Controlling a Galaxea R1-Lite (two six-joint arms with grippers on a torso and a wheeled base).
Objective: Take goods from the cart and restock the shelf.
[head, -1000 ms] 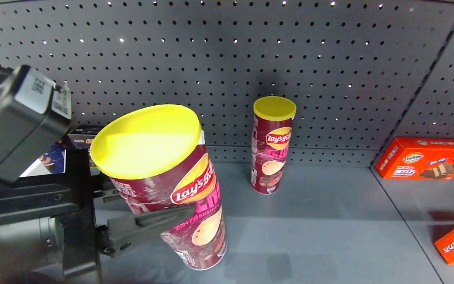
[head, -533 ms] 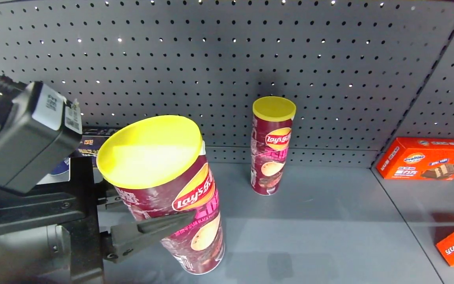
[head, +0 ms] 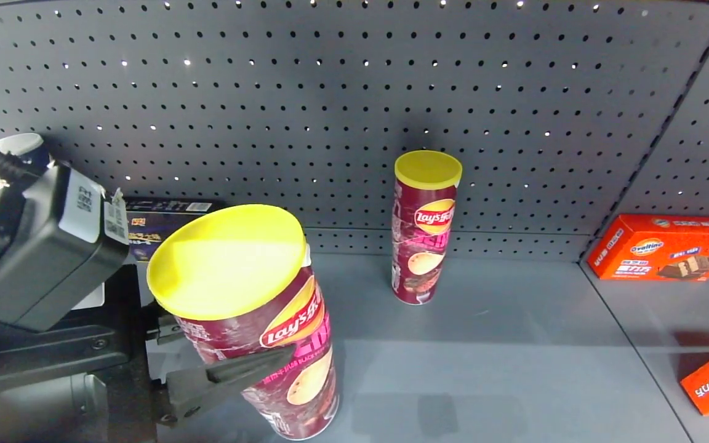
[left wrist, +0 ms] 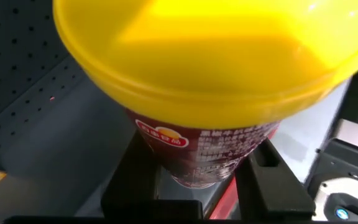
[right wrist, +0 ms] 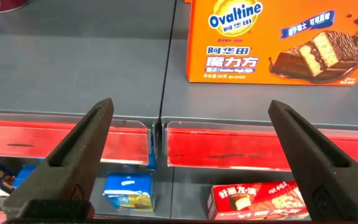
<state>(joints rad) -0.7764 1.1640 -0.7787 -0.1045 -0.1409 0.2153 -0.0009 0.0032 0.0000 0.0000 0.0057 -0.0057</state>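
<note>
Two chip cans: the far can (head: 425,227) stands at the back edge of the shelf (head: 502,369); the left gripper (head: 231,344) pinches the tilted near can (head: 268,320); the right gripper (right wrist: 190,106) is spread wide.

Dim, even light on shelf (head: 484,344); 1 soft shadow behind rear can (head: 425,227) on pegboard (head: 330,92) (pinpricks shine through holes); front can (head: 305,314) top glares.

The left arm comes in low from the left in the head view. Its left claw (head: 237,351) is clamped sideways around the middle of a chip can (head: 296,314), one finger (head: 225,375) lying across the can's front. The right claw (right wrist: 190,106) has its two fingers spread wide apart.
</note>
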